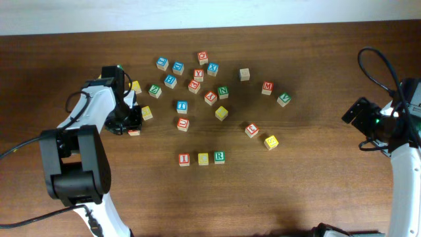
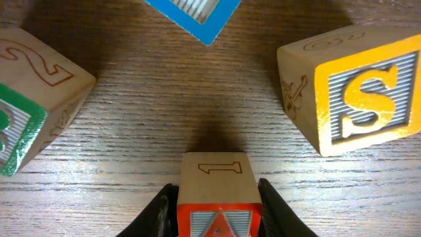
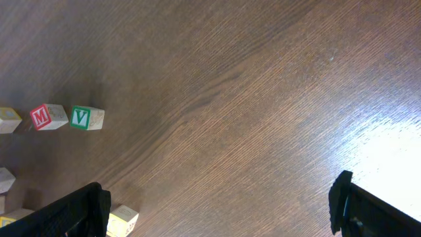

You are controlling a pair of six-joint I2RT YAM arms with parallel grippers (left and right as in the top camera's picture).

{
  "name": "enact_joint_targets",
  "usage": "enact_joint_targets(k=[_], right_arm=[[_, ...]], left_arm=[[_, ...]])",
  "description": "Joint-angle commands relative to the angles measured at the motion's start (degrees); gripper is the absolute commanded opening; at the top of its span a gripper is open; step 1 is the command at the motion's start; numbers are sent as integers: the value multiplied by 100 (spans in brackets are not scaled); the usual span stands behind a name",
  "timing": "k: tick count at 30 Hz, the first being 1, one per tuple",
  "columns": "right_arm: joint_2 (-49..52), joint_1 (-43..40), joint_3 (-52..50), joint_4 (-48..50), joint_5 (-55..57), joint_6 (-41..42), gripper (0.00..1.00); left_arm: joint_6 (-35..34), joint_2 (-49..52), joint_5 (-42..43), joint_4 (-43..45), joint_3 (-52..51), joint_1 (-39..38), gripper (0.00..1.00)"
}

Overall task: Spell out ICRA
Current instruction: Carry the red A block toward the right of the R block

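Observation:
A red "I" cube [image 1: 184, 158], a yellow "C" cube [image 1: 203, 158] and a green "R" cube [image 1: 219, 157] stand in a row at the front middle of the table. My left gripper [image 1: 130, 125] is at the left of the cube cluster, shut on the red "A" cube [image 2: 217, 197], which sits on the table between the jaws; the cube also shows in the overhead view [image 1: 134, 132]. My right gripper [image 3: 217, 210] is open and empty over bare wood at the far right [image 1: 360, 122].
Several other letter cubes lie scattered at the back middle [image 1: 197, 74]. Close around the left gripper are a yellow "S" cube [image 2: 358, 99], a green cube [image 2: 26, 112] and a blue cube [image 2: 191, 10]. A red "M" [image 3: 41, 117] and a green "V" [image 3: 82, 118] lie left of the right gripper.

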Motion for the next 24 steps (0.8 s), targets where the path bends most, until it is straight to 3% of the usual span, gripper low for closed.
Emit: enact_joint_targets(k=[1, 6, 9, 14, 17, 22, 24], right_arm=[[9, -31, 72, 2, 50, -59, 98], [9, -31, 72, 0, 50, -59, 99], [11, -31, 72, 2, 50, -59, 98], [11, -31, 72, 2, 50, -59, 98], [9, -31, 72, 0, 50, -59, 98], [11, -31, 72, 2, 50, -59, 98], [9, -31, 72, 0, 50, -59, 98]], left_arm=[[24, 55, 94, -26, 122, 13, 27], [24, 55, 444, -560, 595, 13, 24], [24, 55, 901, -1502, 1390, 13, 22], [26, 55, 2813, -2531, 1947, -55, 22], [26, 55, 3506, -2789, 1945, -501, 20], [-48, 55, 3458, -2610, 1945, -1891, 18], [-863, 55, 2761, -2332, 1932, -2535, 17]])
